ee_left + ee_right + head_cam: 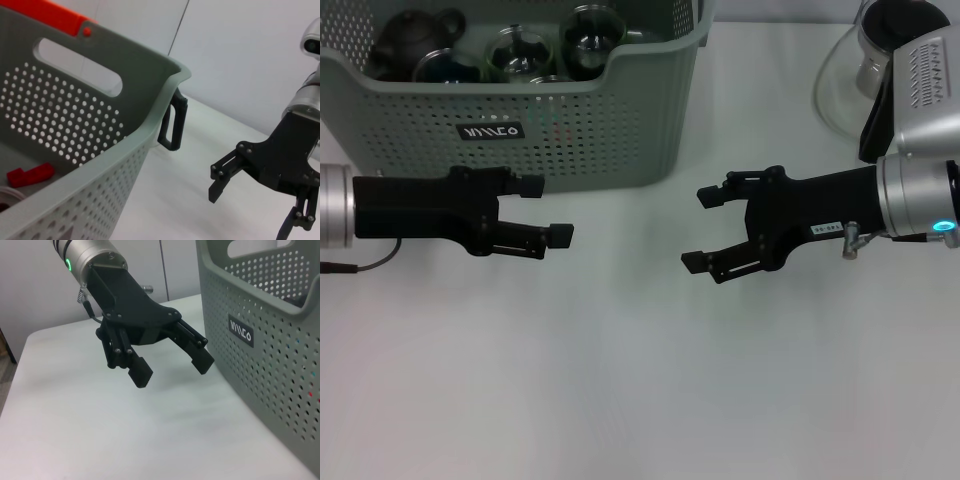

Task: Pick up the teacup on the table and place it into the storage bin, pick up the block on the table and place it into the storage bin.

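Note:
The grey-green storage bin (620, 120) stands at the back left of the white table, its black label facing me. Inside it I see glass teacups (520, 50) beside a dark teapot (415, 40), and in the left wrist view a red block (30, 175) lies on its floor. No teacup or block shows on the table itself. My left gripper (546, 210) hangs open and empty just in front of the bin. Facing it from the right, my right gripper (700, 228) is open and empty too. The right wrist view shows the left gripper (172, 369) beside the bin (270, 370).
A glass pitcher (855, 75) with a dark lid stands at the back right, behind my right arm. A black handle (172, 122) shows past the bin's corner. An orange strip (45, 10) runs above the bin's far wall.

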Robot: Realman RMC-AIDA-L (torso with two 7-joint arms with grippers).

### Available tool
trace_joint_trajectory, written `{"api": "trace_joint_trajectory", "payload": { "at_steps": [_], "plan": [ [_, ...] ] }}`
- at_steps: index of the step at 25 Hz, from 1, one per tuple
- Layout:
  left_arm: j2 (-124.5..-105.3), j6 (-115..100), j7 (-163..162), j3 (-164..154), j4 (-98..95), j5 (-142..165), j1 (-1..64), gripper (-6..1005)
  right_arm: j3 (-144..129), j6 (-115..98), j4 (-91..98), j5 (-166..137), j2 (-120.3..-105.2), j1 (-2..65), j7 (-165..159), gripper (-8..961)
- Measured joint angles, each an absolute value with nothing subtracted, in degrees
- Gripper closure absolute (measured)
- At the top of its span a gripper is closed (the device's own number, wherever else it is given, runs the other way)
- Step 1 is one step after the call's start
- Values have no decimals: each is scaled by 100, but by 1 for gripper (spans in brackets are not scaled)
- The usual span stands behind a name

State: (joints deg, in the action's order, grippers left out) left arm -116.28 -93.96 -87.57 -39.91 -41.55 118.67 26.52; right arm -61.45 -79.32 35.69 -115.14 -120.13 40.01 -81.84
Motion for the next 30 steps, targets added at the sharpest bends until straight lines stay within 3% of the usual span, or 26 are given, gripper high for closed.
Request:
{"api": "trace_joint_trajectory", "payload": {
  "at_steps": [30],
  "plan": [
    [-11652, -9102, -8618, -3986, -4113, 11892, 2659, 47, -6207, -7832, 3463, -10965, -12023, 4179, -7467, 7]
  ]
}}
